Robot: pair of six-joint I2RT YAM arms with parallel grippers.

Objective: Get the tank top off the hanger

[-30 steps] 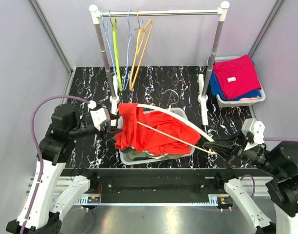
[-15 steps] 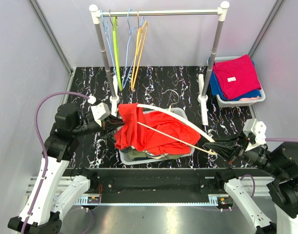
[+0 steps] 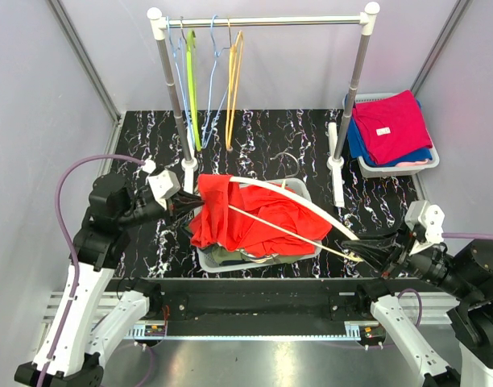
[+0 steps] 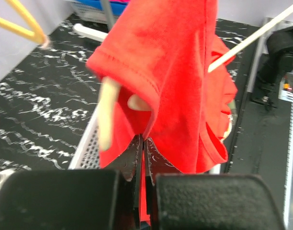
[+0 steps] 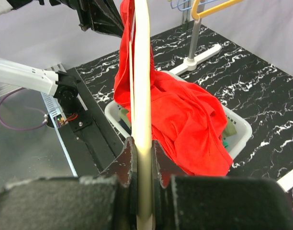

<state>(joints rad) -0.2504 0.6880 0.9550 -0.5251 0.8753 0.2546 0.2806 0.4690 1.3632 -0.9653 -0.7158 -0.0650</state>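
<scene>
Red tank top [image 3: 250, 219] hangs centre frame, draped off the cream hanger [image 5: 142, 72] and sagging into the white basket [image 3: 230, 264] beneath. The left gripper [image 4: 142, 143] has its fingers pressed together on the hem at the top's left edge. At lower right, the right gripper [image 5: 142, 155] is clamped on the hanger's end. The danger is the fabric wrapped over the hanger's far tip. A sideways tug may snag there, wrench the hanger loose, or slip that thin pinch. The left arm reaches in level from mid-left, and the right stretches low.

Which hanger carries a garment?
The cream plastic hanger gripped by the right end effector: the red tank top drapes on it. The blue hanger, green hanger and orange hanger hang bare on the metal rail.
</scene>
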